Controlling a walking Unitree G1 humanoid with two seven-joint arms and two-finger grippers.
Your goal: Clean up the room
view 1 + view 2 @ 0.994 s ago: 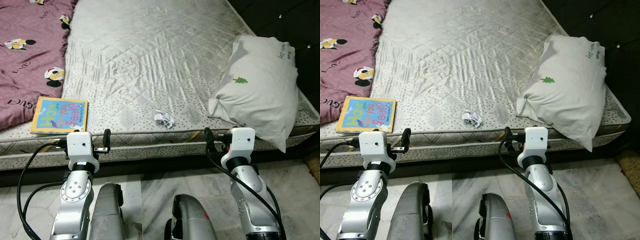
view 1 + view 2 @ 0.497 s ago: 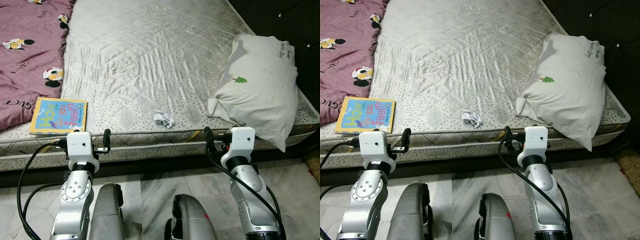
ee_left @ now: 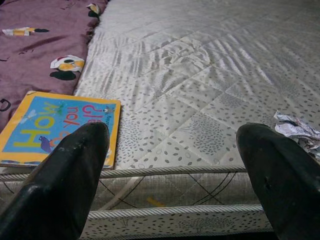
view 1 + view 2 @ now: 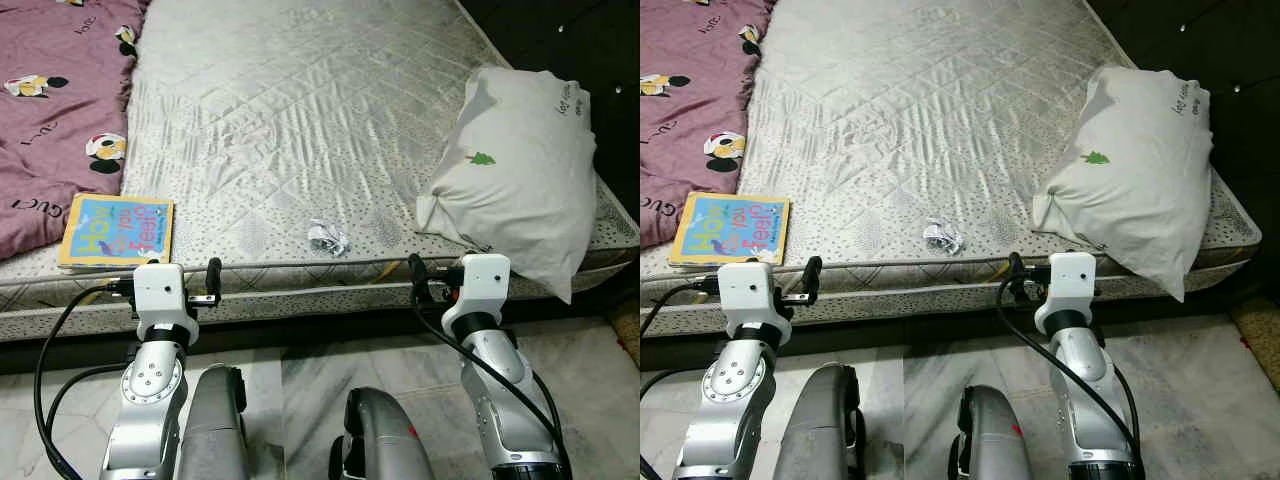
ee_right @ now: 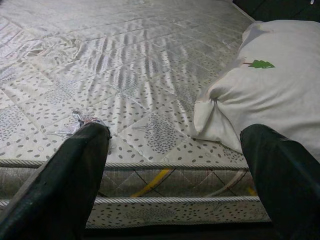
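A small crumpled paper lies near the front edge of the grey quilted mattress. A colourful children's book rests at the front left, beside a purple patterned blanket. A white pillow with a small green tree print lies at the front right. My left gripper is open and empty, held low before the mattress edge between the book and the paper. My right gripper is open and empty too, facing the edge between the paper and the pillow.
The bed's side runs across just ahead of both arms. Grey marbled floor lies under me. A dark headboard or wall borders the bed on the right.
The head camera has shifted very slightly. Both arms and the things on the bed stay where they were.
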